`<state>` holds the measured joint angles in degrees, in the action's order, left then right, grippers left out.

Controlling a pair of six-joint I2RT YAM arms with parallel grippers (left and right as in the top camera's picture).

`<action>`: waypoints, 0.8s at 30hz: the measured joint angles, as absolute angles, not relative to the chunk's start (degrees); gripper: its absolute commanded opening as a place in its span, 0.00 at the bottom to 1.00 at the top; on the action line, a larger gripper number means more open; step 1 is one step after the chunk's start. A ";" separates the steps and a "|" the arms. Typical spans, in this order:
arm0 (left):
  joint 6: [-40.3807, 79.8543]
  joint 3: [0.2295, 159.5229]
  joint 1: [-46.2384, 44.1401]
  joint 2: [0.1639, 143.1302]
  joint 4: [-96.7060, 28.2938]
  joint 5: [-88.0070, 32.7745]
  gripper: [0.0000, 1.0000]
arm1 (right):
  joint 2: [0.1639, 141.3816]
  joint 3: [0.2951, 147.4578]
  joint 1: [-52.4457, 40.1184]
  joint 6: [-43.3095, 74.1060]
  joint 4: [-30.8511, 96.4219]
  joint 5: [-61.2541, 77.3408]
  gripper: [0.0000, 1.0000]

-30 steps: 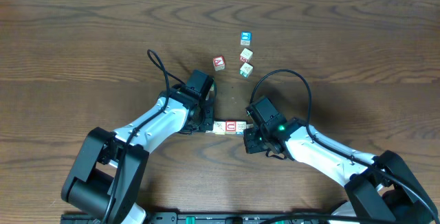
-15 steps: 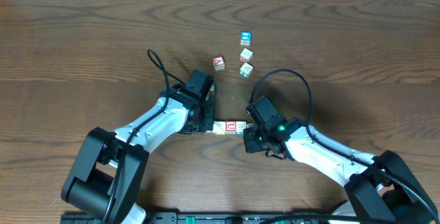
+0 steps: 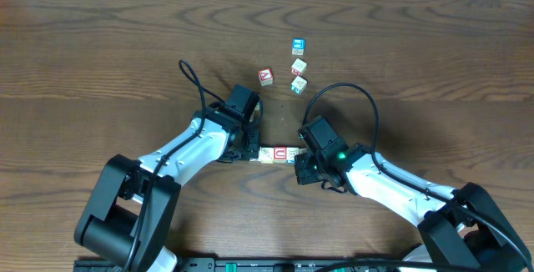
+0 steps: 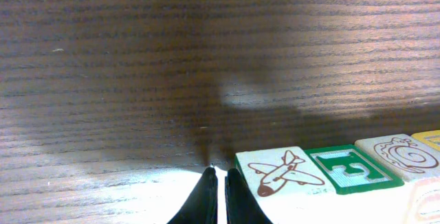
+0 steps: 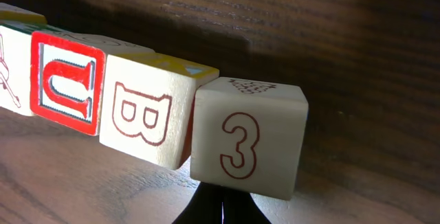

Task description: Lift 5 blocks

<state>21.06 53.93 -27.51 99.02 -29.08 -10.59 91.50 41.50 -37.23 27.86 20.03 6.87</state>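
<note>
**Left wrist view.** The bottom edge cuts off the left gripper (image 4: 218,186), leaving only two fingertips. The row of blocks (image 4: 282,172) loses its side faces below the frame. The yellow-topped block (image 4: 430,139) is cropped at the right edge.

**Right wrist view.** The right gripper (image 5: 221,207) is largely cut off by the bottom edge, its fingertips showing just below the "3" block (image 5: 247,138). The leftmost block (image 5: 12,73) is cut by the left edge.

**Overhead view.** Gripper bodies cover the row's ends, so its count is uncertain. Markings on the loose cubes (image 3: 298,66) toward the far edge of the table (image 3: 100,38) are too small to read. The arms (image 3: 179,151) run off the bottom.

Overhead looks straight down, far; wrist views close, low, sharing block row (image 4: 282,172).
</note>
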 measured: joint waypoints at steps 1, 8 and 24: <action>21.04 53.93 -27.51 99.02 -29.08 -10.59 0.07 | 91.50 41.50 -37.23 27.86 19.79 6.87 0.01; 21.06 53.93 -27.51 99.02 -29.08 -10.59 0.08 | 91.50 41.50 -37.23 27.86 18.35 6.87 0.01; 21.15 53.93 -27.51 99.02 -29.06 -10.61 0.08 | 90.35 42.74 -38.57 34.02 35.97 3.90 0.01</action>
